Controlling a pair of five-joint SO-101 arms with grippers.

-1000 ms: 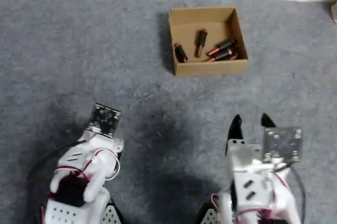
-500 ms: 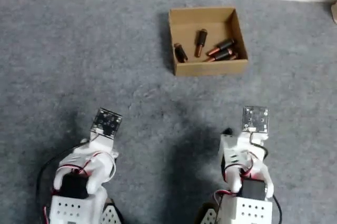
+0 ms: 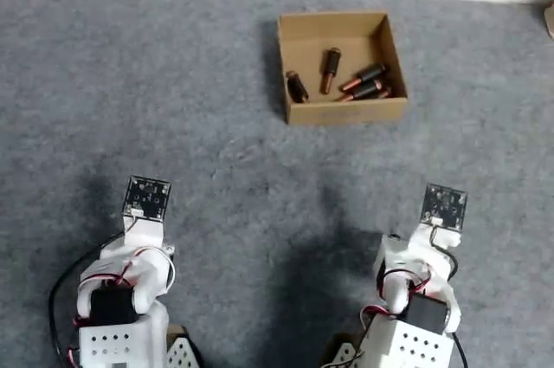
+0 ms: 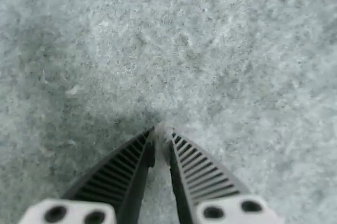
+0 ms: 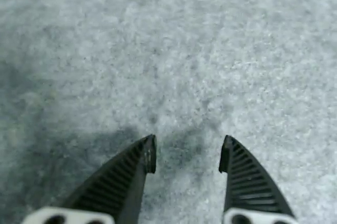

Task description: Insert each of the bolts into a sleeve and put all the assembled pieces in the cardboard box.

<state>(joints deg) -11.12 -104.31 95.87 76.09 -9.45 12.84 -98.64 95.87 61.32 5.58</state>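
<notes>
Near end first: left gripper [image 4: 160,132] hangs just over the grey carpet [image 4: 210,50], jaws pinched to a sliver, tips approx touching, nothing btwn them. Right gripper [image 5: 187,153] is also low over the carpet, jaws a moderate way apart, empty too. In high view the arm at the view's left [image 3: 130,286] and the arm at the view's right [image 3: 415,286] sit folded at the near edge, well apart; can't tie either to a side from there.

Farther out: the cardboard box [image 3: 346,113] sits well ahead of both, offset toward the arm at the view's right, so that one's nearer. Inside, the assembled pieces [image 3: 330,70] lie flat on the box floor: one w/ long axis approx near-to-far, one short by the left wall, two side by side slanted by the right wall; maybe a 5th, can't tell. Judging by that, the job looks approx done; any further move runs diagonally inward to the box.
</notes>
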